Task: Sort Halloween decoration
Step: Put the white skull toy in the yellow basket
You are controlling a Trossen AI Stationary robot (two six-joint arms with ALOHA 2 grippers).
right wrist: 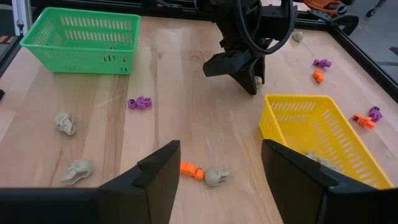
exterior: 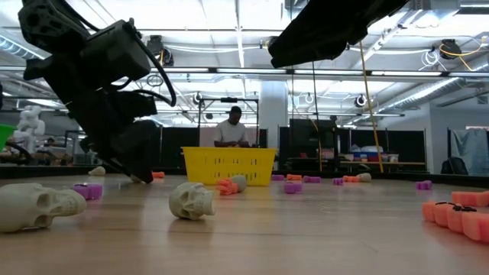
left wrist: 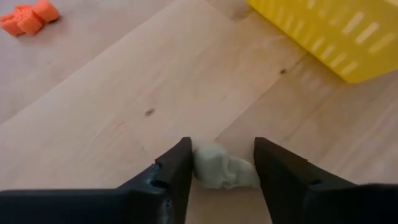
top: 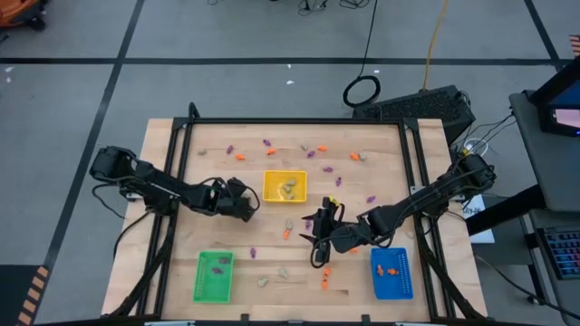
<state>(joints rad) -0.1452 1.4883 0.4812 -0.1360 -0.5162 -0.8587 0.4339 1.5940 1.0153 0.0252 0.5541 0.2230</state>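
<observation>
Left claw (left wrist: 221,165) reaching down on tabletop (left wrist: 124,93), fingers apart around pale skull (left wrist: 222,169), beside yellow tray (left wrist: 336,31), right claw (right wrist: 217,171) hovering open.

A robotics lab: framed wooden table (top: 381,158), concrete floor, ceiling rigs.

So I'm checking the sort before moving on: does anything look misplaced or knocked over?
Nothing is tipped or spilled. The yellow tray, green tray and blue tray sit upright. Many trinkets lie loose on the table, including the pale skull between the left claw's fingers.
</observation>
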